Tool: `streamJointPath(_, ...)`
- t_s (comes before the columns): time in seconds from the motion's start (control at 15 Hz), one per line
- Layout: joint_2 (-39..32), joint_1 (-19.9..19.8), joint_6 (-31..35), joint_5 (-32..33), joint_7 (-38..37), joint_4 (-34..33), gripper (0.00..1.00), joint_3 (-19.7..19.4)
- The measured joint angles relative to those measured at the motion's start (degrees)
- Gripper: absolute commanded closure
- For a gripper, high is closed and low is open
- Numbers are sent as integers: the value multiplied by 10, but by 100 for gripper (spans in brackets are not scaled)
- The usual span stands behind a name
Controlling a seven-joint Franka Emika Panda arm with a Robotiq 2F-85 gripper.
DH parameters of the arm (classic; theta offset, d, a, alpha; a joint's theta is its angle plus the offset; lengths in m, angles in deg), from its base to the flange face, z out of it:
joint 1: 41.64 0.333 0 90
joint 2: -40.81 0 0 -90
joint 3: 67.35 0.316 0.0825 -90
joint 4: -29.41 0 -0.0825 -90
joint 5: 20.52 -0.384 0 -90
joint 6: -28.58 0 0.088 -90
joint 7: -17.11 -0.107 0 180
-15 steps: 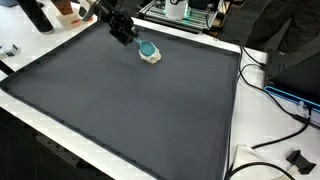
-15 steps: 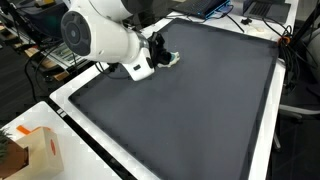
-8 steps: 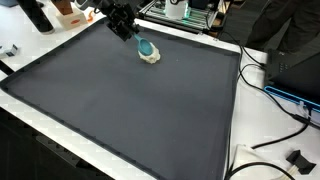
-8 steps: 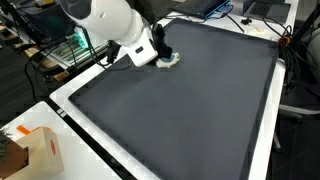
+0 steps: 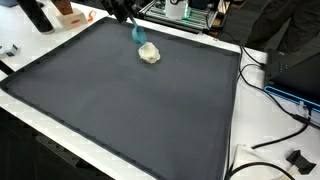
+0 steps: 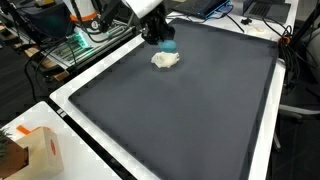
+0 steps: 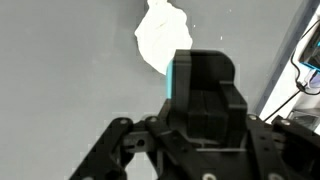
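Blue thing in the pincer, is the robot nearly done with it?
Done: the pincer is shut on the blue thing, which is up clear of the white lump. In hand: it hangs in the air above the dark mat. Left: it is not yet set down anywhere, so probably about halfway.

Even, bright indoor light; soft shadows; wrist view blurred, white lump (image 7: 163,38) overexposed.
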Motion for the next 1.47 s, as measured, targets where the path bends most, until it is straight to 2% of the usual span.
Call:
streamJointPath(0.53, 93, 31, 40, 125, -111, 28, 75, 19)
streamJointPath(1.33, 118, 65, 36, 297, -245, 28, 75, 43)
streamJointPath(1.4, 119, 66, 33, 309, -251, 28, 50, 45)
streamJointPath(1.47, 119, 68, 28, 319, -251, 28, 50, 47)
